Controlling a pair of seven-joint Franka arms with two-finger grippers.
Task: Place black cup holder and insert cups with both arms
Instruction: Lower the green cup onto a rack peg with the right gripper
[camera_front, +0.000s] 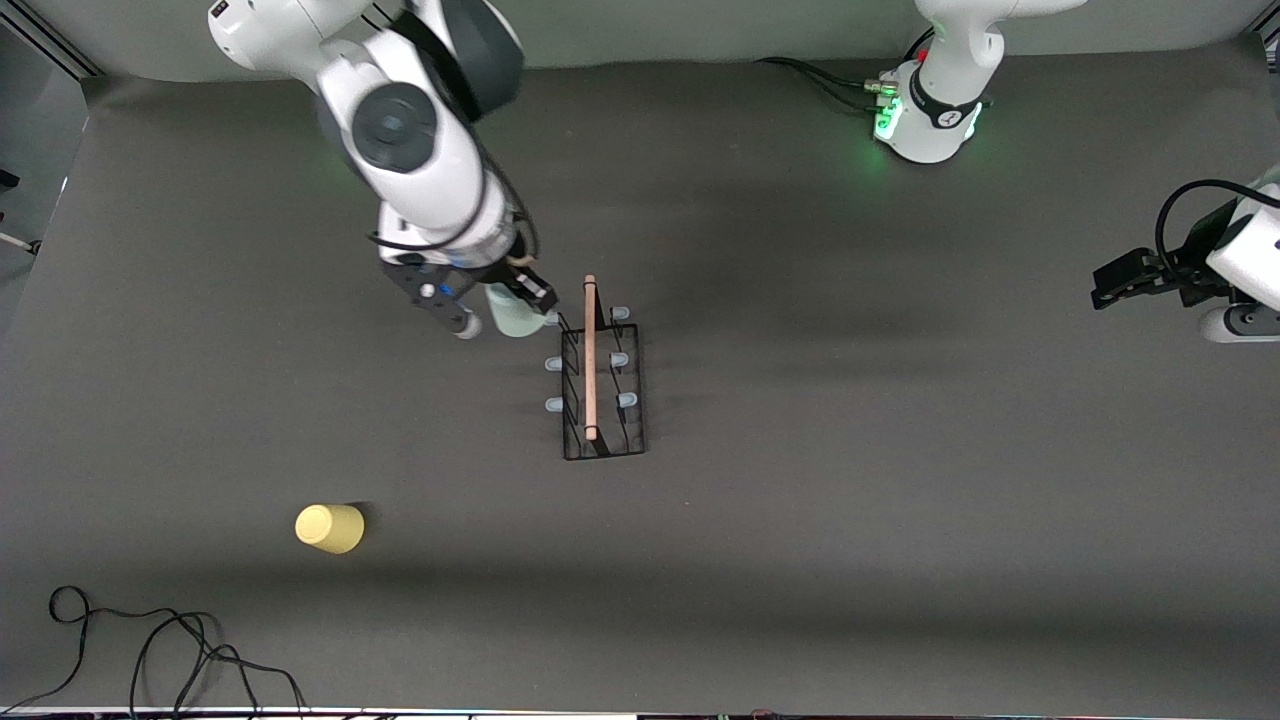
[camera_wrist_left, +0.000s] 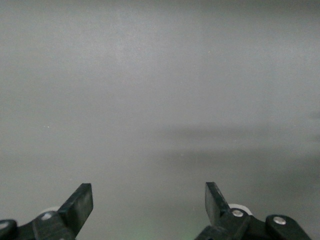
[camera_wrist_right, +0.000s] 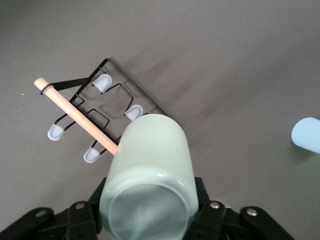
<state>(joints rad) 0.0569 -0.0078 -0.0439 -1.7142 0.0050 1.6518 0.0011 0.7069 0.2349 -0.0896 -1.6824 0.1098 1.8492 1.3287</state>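
Observation:
The black cup holder (camera_front: 603, 400) stands mid-table with its wooden rod handle (camera_front: 590, 360) and pale-tipped pegs (camera_front: 553, 364). My right gripper (camera_front: 512, 300) is shut on the mint green cup (camera_front: 515, 312). It holds the cup tilted high above the table, beside the rack's end toward the robots. In the right wrist view the mint cup (camera_wrist_right: 150, 170) shows its base, its mouth pointing at the rack (camera_wrist_right: 145, 97) and pegs (camera_wrist_right: 102, 82). A yellow cup (camera_front: 330, 528) rests nearer the camera, toward the right arm's end. A light blue cup (camera_wrist_right: 307, 135) shows at that view's edge. My left gripper (camera_front: 1105, 285) waits open at the left arm's end, nothing between its fingers (camera_wrist_left: 80, 205).
Black cables (camera_front: 150, 650) lie by the table's front edge at the right arm's end. The left arm's green-lit base (camera_front: 925, 120) and its cables (camera_front: 830, 80) stand along the robots' side. Bare grey mat (camera_front: 850, 450) spreads around the rack.

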